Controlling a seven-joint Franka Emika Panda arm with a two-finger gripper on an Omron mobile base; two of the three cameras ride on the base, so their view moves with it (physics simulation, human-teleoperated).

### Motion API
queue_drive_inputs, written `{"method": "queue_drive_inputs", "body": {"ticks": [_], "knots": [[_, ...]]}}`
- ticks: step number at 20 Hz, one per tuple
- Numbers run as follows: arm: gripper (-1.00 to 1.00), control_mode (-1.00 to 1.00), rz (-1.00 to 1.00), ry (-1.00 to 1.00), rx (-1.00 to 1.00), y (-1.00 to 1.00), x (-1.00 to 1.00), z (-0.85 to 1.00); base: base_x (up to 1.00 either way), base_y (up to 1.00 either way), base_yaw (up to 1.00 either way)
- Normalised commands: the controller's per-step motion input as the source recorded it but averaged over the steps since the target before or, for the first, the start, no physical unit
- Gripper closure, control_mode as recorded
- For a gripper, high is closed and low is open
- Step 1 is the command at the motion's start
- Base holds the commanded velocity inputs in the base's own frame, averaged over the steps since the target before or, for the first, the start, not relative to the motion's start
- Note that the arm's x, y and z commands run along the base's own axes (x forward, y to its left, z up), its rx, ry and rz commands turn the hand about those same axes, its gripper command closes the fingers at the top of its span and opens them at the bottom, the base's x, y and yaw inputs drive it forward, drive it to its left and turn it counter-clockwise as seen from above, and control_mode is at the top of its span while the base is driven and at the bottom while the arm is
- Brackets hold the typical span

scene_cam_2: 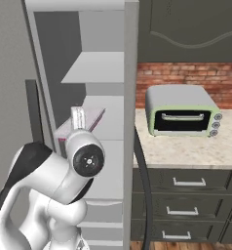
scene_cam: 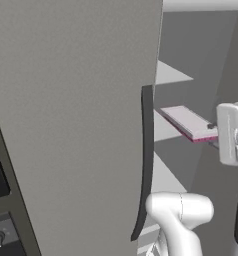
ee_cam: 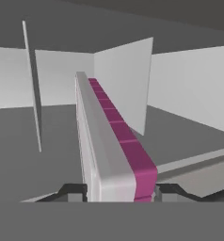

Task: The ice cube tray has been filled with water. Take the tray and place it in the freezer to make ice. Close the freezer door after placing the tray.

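Observation:
My gripper [ee_cam: 121, 192] is shut on the near end of the ice cube tray [ee_cam: 109, 141], one dark fingertip [ee_cam: 74, 190] on each side. In the left base view the tray [scene_cam: 187, 121] is a pale lilac slab with pink edges. It reaches level into the open freezer [scene_cam: 191, 60] between white shelves, with the gripper [scene_cam: 212, 131] at its right end. Whether it touches a shelf I cannot tell. From the right, my wrist covers much of the tray [scene_cam_2: 96, 118]. The freezer door [scene_cam_2: 130, 97] stands open, seen edge-on.
The plain grey closed door [scene_cam: 76, 115] with its dark bar handle [scene_cam: 146, 160] stands just left of the opening. White shelves [scene_cam_2: 96, 68] line the compartment. A toaster oven [scene_cam_2: 182, 112] sits on the stone counter [scene_cam_2: 186, 151] right of the open door, above drawers.

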Motion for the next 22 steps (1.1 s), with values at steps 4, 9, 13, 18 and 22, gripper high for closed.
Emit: {"method": "queue_drive_inputs", "body": {"ticks": [4, 9, 13, 18, 22], "knots": [[1.0, -1.0, 0.02, 0.0, 0.02, 0.0, 0.17, -0.1, 0.0, 0.0, 0.0], [1.0, -1.0, 0.0, 0.0, 0.0, 0.0, 0.22, -0.15, 0.0, 0.0, 0.0], [1.0, -1.0, 0.0, 0.0, 0.0, 0.0, 0.32, -0.13, 0.0, 0.0, 0.0], [1.0, -1.0, 0.0, 0.0, 0.0, 0.03, 0.33, -0.13, 0.0, 0.0, 0.0], [1.0, -1.0, 0.0, 0.01, 0.0, 0.06, 0.42, -0.13, 0.0, 0.0, 0.0]]}}
